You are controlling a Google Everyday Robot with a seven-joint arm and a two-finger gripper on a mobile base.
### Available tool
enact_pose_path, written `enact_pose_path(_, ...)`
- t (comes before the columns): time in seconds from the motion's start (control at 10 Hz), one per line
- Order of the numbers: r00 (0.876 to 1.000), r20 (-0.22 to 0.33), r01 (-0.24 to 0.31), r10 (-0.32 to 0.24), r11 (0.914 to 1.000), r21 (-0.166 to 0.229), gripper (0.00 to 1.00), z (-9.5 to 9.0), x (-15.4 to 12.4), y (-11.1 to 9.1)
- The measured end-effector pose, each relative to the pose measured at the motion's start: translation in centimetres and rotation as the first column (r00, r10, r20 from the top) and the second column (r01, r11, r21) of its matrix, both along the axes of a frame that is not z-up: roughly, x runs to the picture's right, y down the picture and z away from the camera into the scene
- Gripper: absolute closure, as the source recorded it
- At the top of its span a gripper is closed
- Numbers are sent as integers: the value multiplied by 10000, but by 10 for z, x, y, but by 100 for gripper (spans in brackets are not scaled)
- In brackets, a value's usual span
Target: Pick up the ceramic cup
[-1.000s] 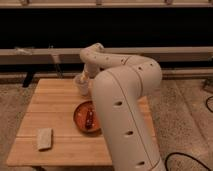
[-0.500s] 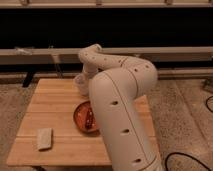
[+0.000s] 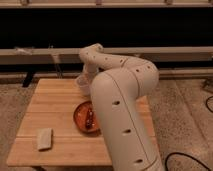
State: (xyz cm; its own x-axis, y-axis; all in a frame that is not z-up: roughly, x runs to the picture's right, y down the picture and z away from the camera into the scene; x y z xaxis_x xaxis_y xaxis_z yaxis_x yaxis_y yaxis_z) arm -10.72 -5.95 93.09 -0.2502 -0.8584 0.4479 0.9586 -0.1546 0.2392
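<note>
1. The tool (image 3: 86,80) sat at the far end of the robot's white arm (image 3: 120,65), lowered over the far side of the table (image 3: 60,145); the arm's own bulk hid most of it, and whether it was clenched or released could not be told.
2. The ceramic cup (image 3: 81,83) stood right at the tool, a small pale vessel on the table's far part, partly covered by the arm. Whether the tool was touching it could not be made out.
3. Nearer the camera than the tool, the round orange plate (image 3: 82,117) lay on the table with something dark and reddish (image 3: 89,119) on it; the arm's thick white body overlapped the plate's right edge.
4. Further out, towards the near left corner of the table and well apart from the tool, lay a pale rectangular piece like a sponge (image 3: 44,138), flat on the wood.
5. The table itself was of light wooden planks and stood on a speckled floor (image 3: 185,115).
6. Beyond the tool, behind the table, a pale horizontal rail (image 3: 40,51) ran across a dark wall.
7. A dark cable (image 3: 185,161) curled on the floor at the lower right.
</note>
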Motion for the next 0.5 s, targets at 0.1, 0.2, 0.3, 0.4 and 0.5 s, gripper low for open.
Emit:
enact_pose_path(0.1, 9999, 36, 95, -95, 9999, 45, 100, -8, -5, -6)
enact_pose_path(0.2, 9998, 59, 188, -189, 9998, 79, 100, -16, -7, -12)
enact_pose_path(0.3, 9997, 78, 239, -240, 9997, 104, 100, -20, -7, -14)
enact_pose_path(0.4, 9995, 116, 298, -299, 9995, 117, 100, -23, -9, -15)
enact_pose_path(0.5, 9991, 156, 381, -384, 9991, 179, 100, -27, -14, -18)
